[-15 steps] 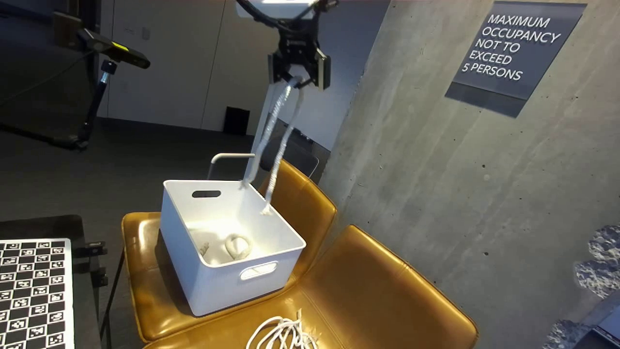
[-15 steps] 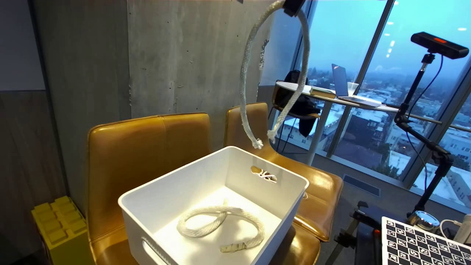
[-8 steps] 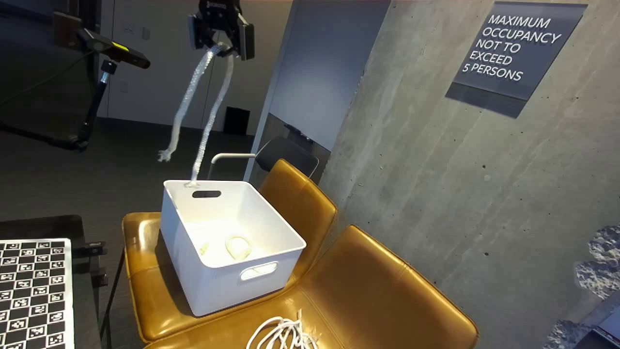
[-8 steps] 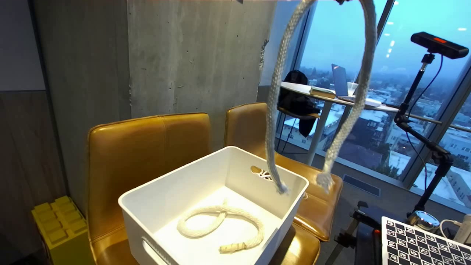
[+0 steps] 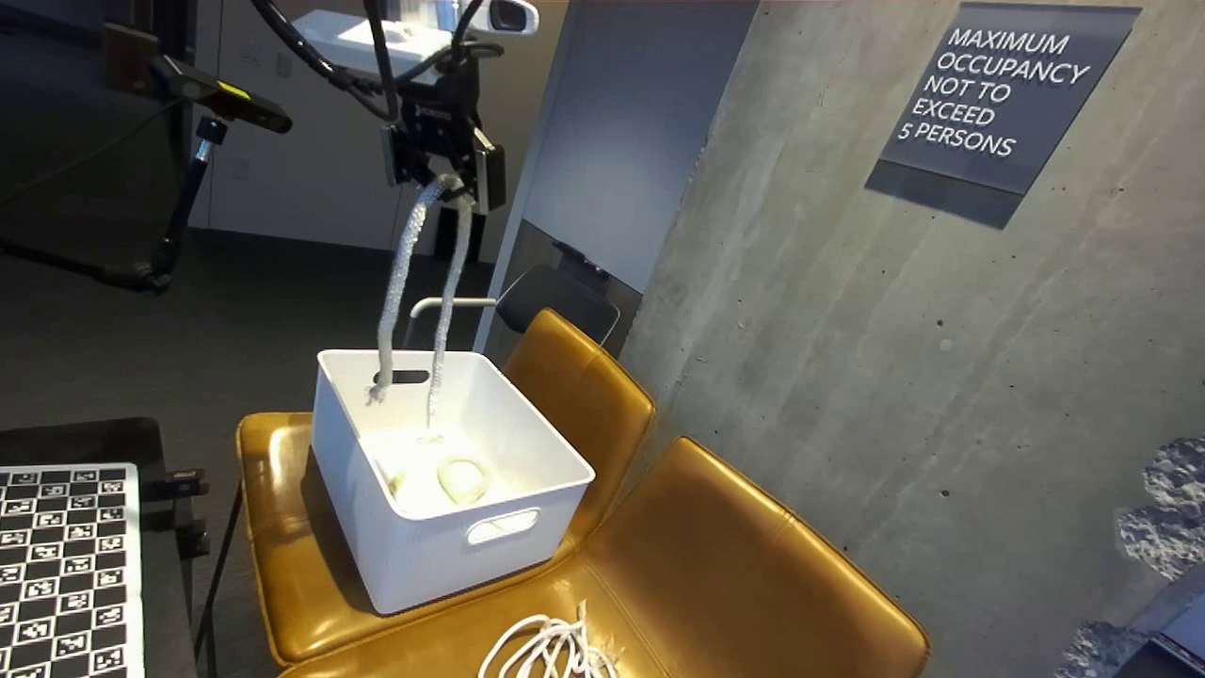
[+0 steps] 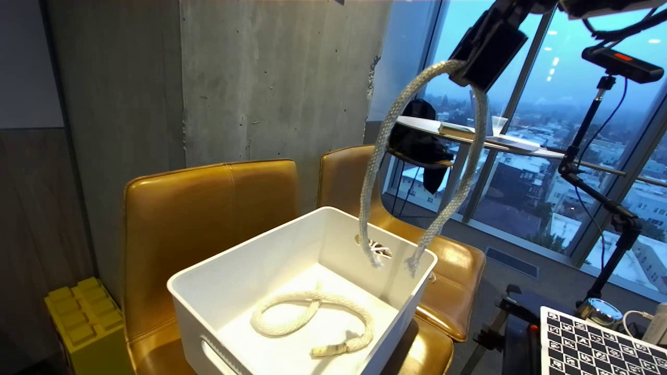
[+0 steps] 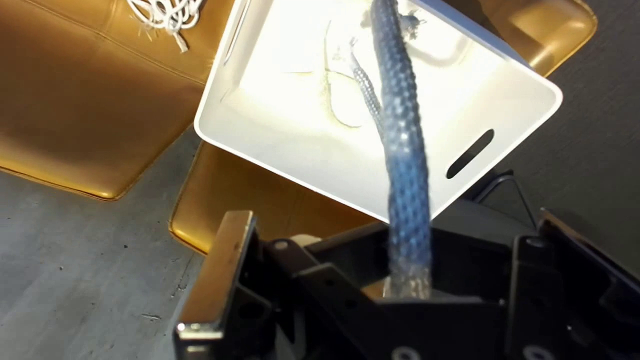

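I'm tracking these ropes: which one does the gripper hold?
The dangling rope, held in the gripper, both ends free; the looped rope lies inside the white bin, the thin cord on a chair.

All three views look down into the white bin point(image 5: 428, 556).

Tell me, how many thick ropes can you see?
2: the held rope hangs from the gripper over the white bin; the curled rope lies inside it. I left out the thin cord on a chair; more could be hidden.
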You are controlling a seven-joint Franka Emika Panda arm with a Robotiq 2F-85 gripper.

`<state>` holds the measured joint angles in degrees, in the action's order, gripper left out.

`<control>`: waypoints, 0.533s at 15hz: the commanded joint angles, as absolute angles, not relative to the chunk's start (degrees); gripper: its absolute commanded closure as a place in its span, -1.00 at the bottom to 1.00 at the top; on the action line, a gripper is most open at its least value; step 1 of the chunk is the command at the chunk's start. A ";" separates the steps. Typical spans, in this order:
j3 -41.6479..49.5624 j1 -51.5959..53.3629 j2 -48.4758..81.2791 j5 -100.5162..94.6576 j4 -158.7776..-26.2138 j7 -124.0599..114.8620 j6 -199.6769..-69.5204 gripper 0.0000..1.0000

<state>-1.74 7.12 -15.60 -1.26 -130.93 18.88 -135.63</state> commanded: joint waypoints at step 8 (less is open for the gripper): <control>-2.75 6.27 -4.00 -3.16 -124.85 16.73 -145.29 0.50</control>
